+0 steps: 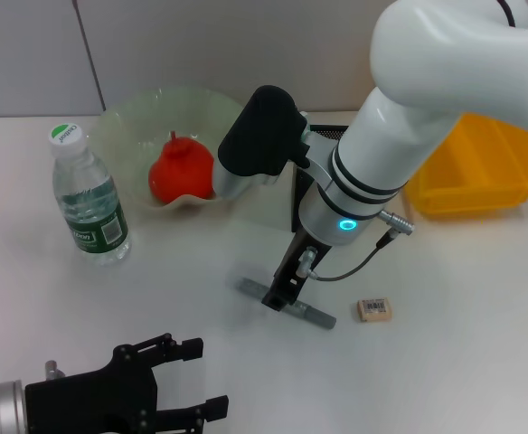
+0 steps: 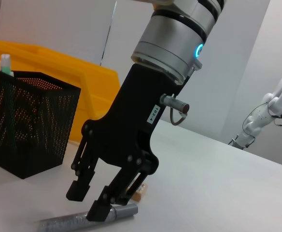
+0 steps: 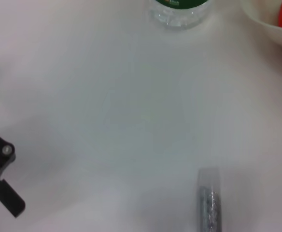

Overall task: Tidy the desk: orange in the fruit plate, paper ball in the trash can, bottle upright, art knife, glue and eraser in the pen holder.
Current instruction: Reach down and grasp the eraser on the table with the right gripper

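Currently our right gripper [image 1: 279, 296] hangs low over the middle of the white desk [image 1: 201, 262], straddling a slim grey art knife [image 1: 311, 314] that lies flat beneath it. From the left wrist view, the jaws have closed on the knife's barrel, so it is now held.

Our left gripper [image 1: 184, 380] waits near the front edge of the desk, fingers spread wide and empty.

Behind the right arm stands the black mesh pen holder [image 2: 31, 126], with a green-capped stick already inside (likely the glue, though we cannot be sure). The beige eraser [image 1: 373, 309] lies just beside the knife's far end. The orange [image 1: 181, 169] sits in the pale-green fruit plate [image 1: 124, 117], the water bottle [image 1: 88, 194] stands upright on the robot's left, and the yellow trash can [image 1: 476, 172] is at the back right.

To do this step well, we judge the fingers should sit evenly on both sides of the thin barrel, gripping across its width near the middle so it lifts level and does not roll or pivot away. Then it goes upright into the holder.
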`<state>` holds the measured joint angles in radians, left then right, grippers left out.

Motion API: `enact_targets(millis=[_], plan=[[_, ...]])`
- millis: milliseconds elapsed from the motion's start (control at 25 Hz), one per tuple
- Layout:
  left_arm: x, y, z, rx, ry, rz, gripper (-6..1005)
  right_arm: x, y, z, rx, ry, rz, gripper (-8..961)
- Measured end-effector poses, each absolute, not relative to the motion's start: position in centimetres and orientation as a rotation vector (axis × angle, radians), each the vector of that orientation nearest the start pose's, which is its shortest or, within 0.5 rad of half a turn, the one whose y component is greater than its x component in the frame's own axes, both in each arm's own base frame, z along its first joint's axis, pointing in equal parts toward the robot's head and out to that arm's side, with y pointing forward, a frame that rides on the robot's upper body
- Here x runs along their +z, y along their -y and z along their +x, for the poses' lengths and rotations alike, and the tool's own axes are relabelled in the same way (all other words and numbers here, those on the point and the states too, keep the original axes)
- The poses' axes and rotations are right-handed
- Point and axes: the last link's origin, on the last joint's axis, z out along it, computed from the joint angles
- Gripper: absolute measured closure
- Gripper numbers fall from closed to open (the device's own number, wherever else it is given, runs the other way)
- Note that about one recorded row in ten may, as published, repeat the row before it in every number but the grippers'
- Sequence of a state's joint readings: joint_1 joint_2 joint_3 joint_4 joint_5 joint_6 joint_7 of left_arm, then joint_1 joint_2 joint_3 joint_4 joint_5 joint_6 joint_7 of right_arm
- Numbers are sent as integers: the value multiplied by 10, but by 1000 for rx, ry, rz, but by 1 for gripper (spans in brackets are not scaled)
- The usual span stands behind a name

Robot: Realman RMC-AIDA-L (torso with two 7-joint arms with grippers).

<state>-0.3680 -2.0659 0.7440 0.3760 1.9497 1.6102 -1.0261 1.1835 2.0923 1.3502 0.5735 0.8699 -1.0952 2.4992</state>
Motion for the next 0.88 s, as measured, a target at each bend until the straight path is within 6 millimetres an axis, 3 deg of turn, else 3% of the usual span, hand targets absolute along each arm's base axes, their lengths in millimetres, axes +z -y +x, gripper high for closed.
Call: enact_targets(millis=[880], plan=[[-44, -242, -308, -821, 630, -2772, 139, -132, -392, 103, -629, -491, -2810, 556]])
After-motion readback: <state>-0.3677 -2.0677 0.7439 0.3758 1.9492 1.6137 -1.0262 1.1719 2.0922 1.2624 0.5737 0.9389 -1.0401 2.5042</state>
